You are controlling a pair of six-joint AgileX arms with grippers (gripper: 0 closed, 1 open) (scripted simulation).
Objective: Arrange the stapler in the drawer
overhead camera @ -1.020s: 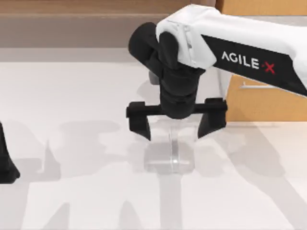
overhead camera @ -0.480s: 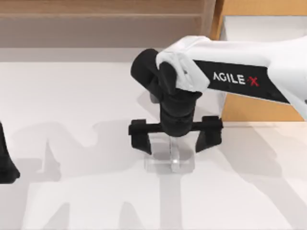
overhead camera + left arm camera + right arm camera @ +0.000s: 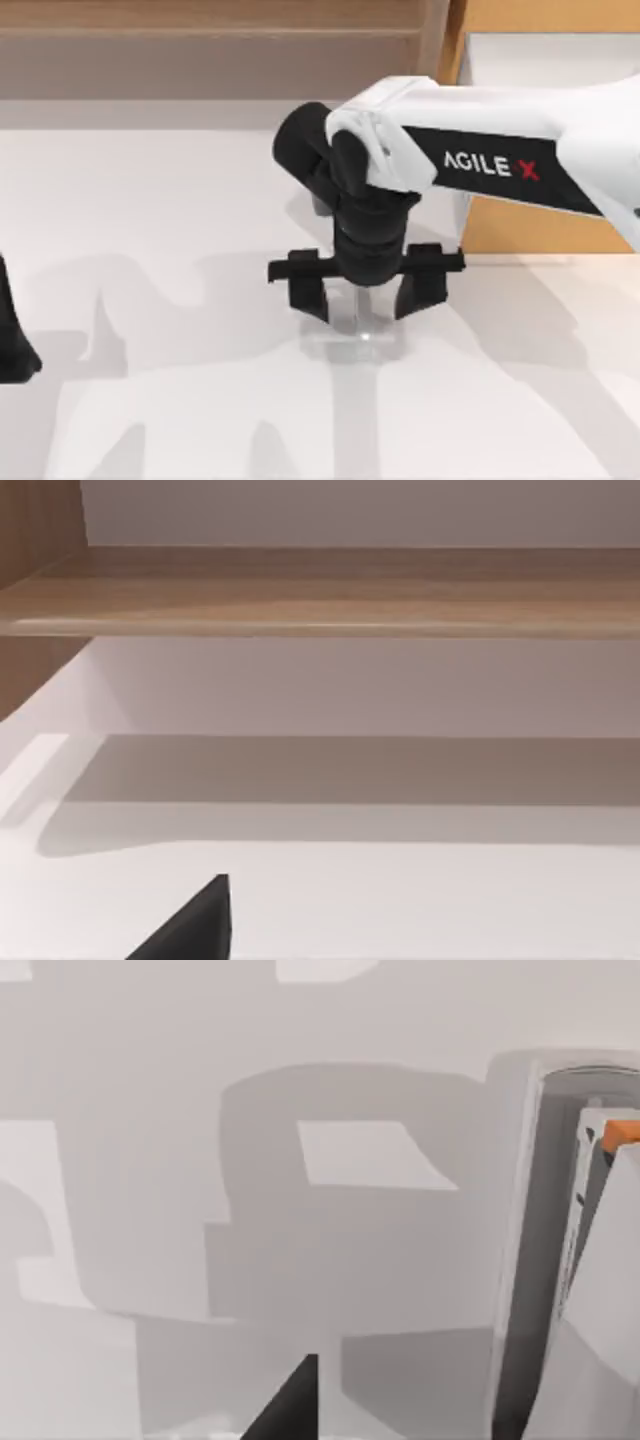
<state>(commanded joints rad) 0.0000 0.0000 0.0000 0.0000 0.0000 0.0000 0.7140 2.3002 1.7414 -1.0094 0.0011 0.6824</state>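
My right gripper (image 3: 363,291) hangs low over the middle of the white table (image 3: 180,200), its two black fingers (image 3: 308,290) pointing down and set moderately apart, on either side of the stapler (image 3: 358,318). The stapler, a narrow, pale, almost see-through bar, lies on the tabletop directly under the gripper, its long axis running toward the near edge; the fingers flank its far end, and I cannot tell whether they touch it. It sits well apart from the drawer (image 3: 520,220), which stands pulled open at the table's far right, behind my forearm.

Compared with half a second ago, the fingers stand closer together and nearer the bar, while the arm itself has barely shifted. A second ago the gripper was higher and wider, and my arm covered more of the drawer.

The drawer shows a flat orange-tan wooden front and a white interior (image 3: 540,60). Beside it, along the back of the table, runs a paler brown shelf unit (image 3: 200,30), whose smooth wooden board (image 3: 320,590) crosses the left wrist view. My left gripper (image 3: 12,340) is parked at the table's left edge. In the right wrist view a black fingertip (image 3: 290,1410) rises over matte white tabletop (image 3: 150,1060) crossed by hard-edged grey shadows.
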